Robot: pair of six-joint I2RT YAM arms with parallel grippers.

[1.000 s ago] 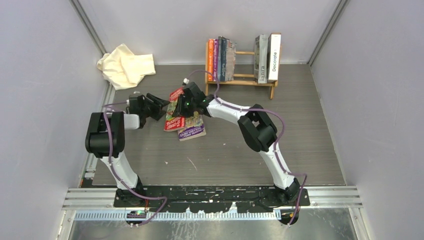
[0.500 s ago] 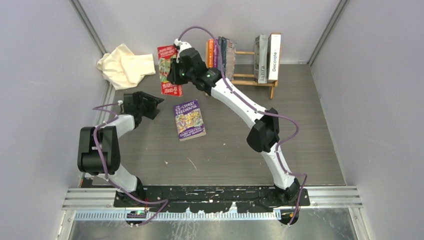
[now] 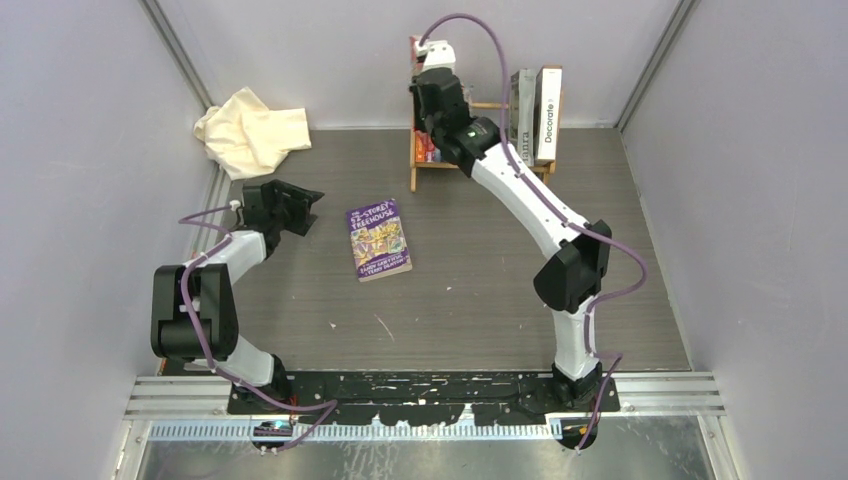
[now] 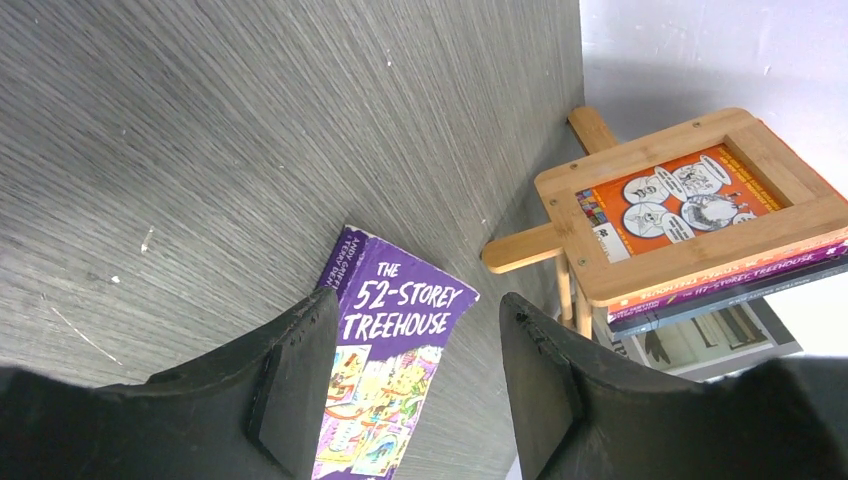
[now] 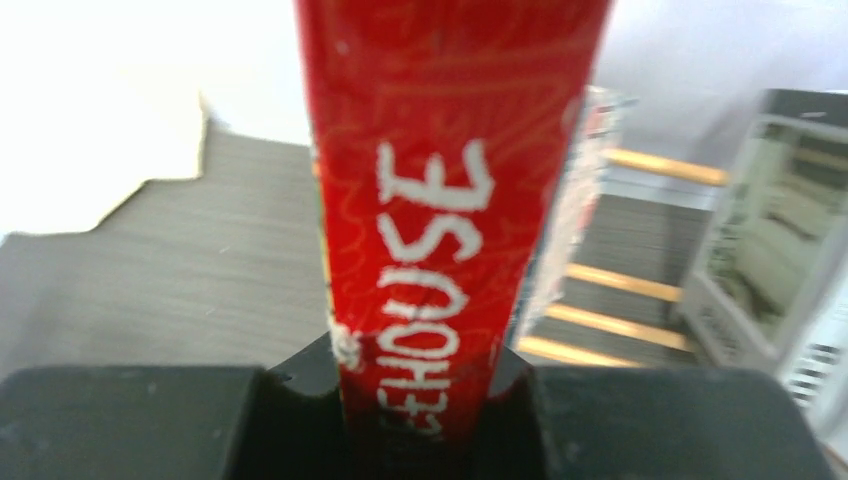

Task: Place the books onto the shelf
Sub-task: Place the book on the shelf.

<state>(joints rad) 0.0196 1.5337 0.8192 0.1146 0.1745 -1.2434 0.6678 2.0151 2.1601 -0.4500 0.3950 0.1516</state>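
Right gripper (image 5: pixel 430 400), narrow, is being clamped on red book (image 5: pixel 450 200), which is being held upright at left end of shelf (image 4: pixel 700 255). Left gripper (image 4: pixel 415 310) is being held wide, empty, to the left of purple book (image 4: pixel 400 320) lying flat on table (image 3: pixel 480 280), apart from shelf.

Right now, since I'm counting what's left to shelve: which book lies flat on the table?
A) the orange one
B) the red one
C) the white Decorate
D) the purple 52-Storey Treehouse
D: the purple 52-Storey Treehouse lies flat on the table, while the red book is clamped between the right fingers.
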